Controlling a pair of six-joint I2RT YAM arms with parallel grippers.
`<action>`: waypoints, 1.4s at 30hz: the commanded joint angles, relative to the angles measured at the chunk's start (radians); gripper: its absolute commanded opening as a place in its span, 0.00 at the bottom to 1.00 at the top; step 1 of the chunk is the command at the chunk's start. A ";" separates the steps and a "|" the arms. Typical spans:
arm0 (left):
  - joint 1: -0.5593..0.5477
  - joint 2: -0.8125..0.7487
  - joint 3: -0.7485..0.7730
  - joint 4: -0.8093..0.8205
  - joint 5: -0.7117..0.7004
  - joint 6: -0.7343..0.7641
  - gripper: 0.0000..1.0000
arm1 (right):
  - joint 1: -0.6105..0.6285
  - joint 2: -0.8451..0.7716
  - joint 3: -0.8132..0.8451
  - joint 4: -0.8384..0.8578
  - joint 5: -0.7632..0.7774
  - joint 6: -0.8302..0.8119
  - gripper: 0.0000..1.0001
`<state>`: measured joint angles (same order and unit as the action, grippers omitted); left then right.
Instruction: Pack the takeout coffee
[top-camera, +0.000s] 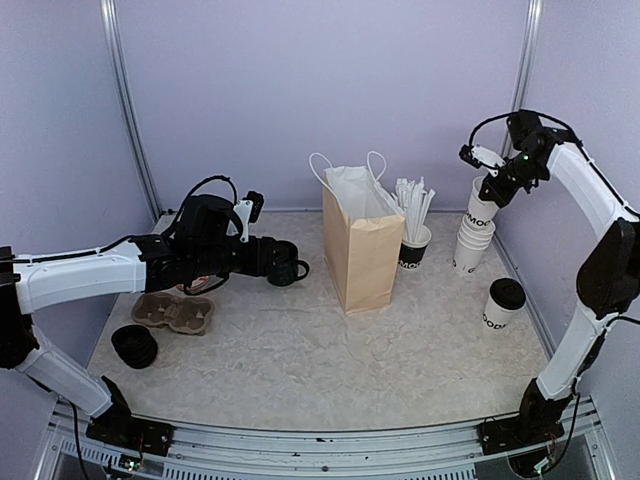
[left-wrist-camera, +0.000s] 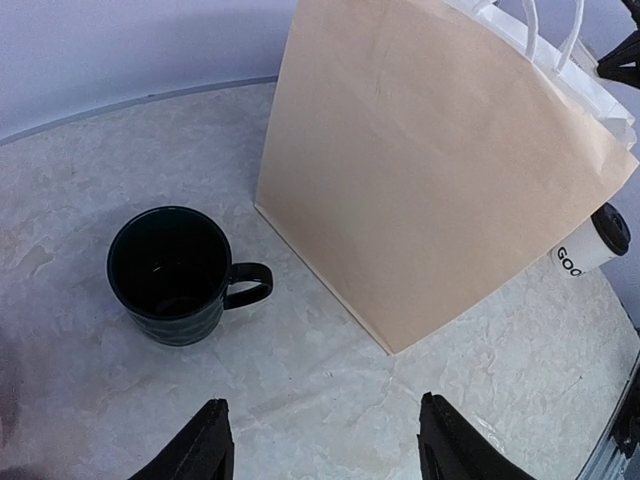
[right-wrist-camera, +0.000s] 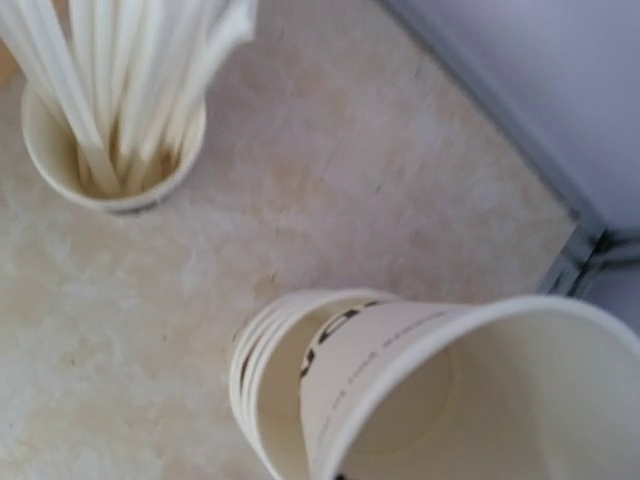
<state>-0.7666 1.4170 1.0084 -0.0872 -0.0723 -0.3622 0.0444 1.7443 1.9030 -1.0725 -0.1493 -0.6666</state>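
One takeout coffee (top-camera: 503, 303), a white cup with a black lid and black lettering, stands on the table at the right; it also peeks out behind the bag in the left wrist view (left-wrist-camera: 598, 240). My right gripper (top-camera: 497, 183) is raised at the back right, shut on the rim of a lidless white cup (top-camera: 481, 206) (right-wrist-camera: 400, 360) that hangs tilted just above the stack of lidless cups (top-camera: 472, 243) (right-wrist-camera: 262, 390). Its fingers do not show in the right wrist view. My left gripper (top-camera: 262, 257) (left-wrist-camera: 327, 425) hovers open over bare table, next to the dark mug (top-camera: 290, 268) (left-wrist-camera: 175, 270).
A tan paper bag (top-camera: 360, 245) (left-wrist-camera: 430, 160) with white handles stands open mid-table. A cup of white straws (top-camera: 414, 240) (right-wrist-camera: 110, 160) is to its right. A brown cup carrier (top-camera: 175, 312) and a pile of black lids (top-camera: 134, 346) lie at the left.
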 joint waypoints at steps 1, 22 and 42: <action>-0.003 -0.025 0.031 -0.034 -0.038 0.017 0.62 | 0.017 -0.112 0.049 -0.042 -0.067 -0.001 0.00; 0.103 0.060 0.239 -0.367 -0.183 0.081 0.62 | 0.491 -0.544 -0.690 -0.061 -0.216 -0.155 0.00; 0.167 0.049 0.225 -0.894 -0.205 -0.195 0.52 | 1.030 -0.273 -0.688 0.277 -0.091 -0.105 0.00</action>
<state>-0.6044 1.5284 1.2652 -0.7834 -0.2501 -0.4561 1.0367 1.4220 1.1893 -0.9009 -0.2684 -0.7792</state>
